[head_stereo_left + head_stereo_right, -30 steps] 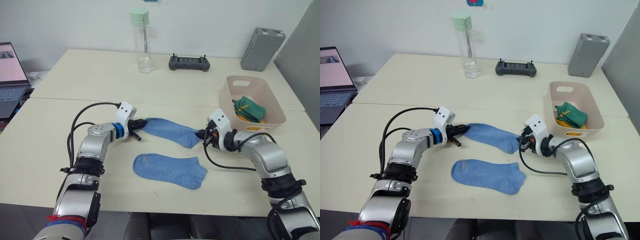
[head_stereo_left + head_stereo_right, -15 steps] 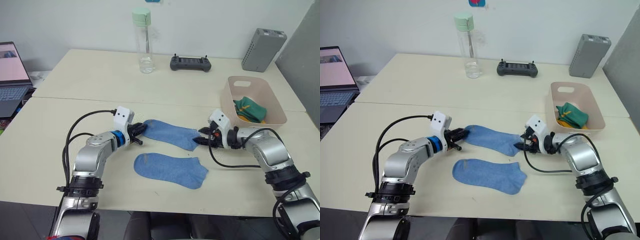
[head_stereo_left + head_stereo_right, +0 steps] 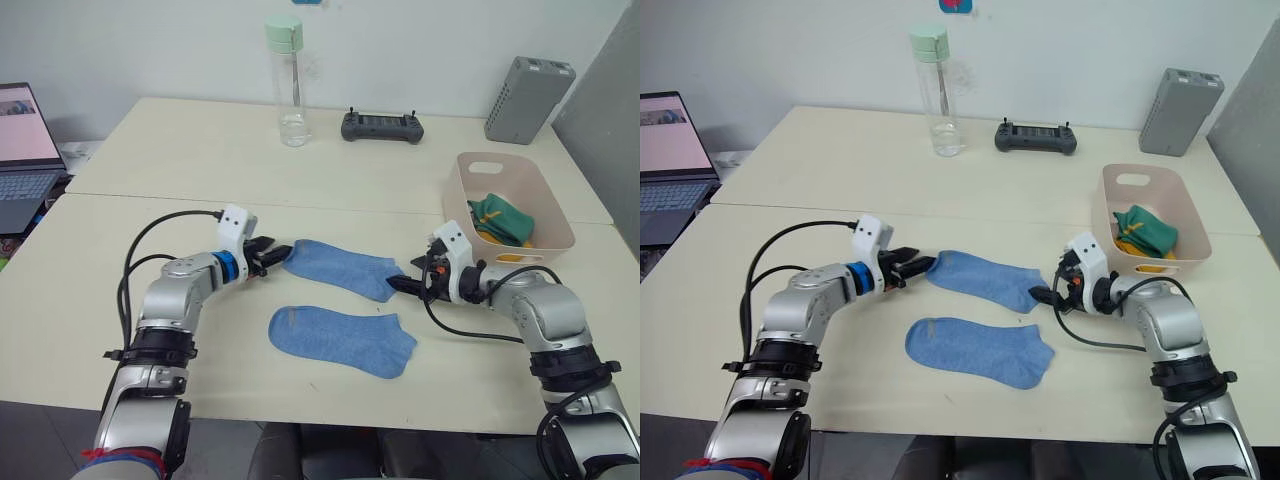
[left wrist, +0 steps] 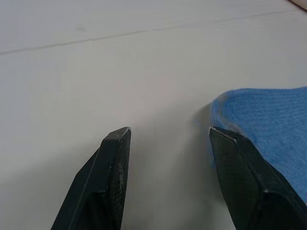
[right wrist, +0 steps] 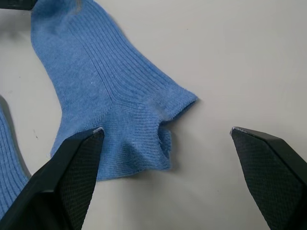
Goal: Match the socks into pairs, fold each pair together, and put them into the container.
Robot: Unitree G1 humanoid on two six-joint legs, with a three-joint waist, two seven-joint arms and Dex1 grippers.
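Left gripper (image 3: pixel 268 249) now spread, holding nothing, just off the toe of the far blue sock (image 3: pixel 338 266); half a second ago it was on that toe. Right gripper (image 3: pixel 402 284) also wide, empty, at the sock's cuff end. Near blue sock (image 3: pixel 340 339) lies flat just in front of the far one. Pink container (image 3: pixel 552 230) beyond the cuff end holds green and, probably, yellow socks.

Left wrist: fingertips (image 4: pixel 117 143) apart, one by the toe.

Right wrist: cuff between spread tips. Both ends released, so blue pair needs regrasping.

Silver arm shells, black looping cables, blue ring at left wrist, white wrist blocks, black textured fingers (image 5: pixel 72 167).
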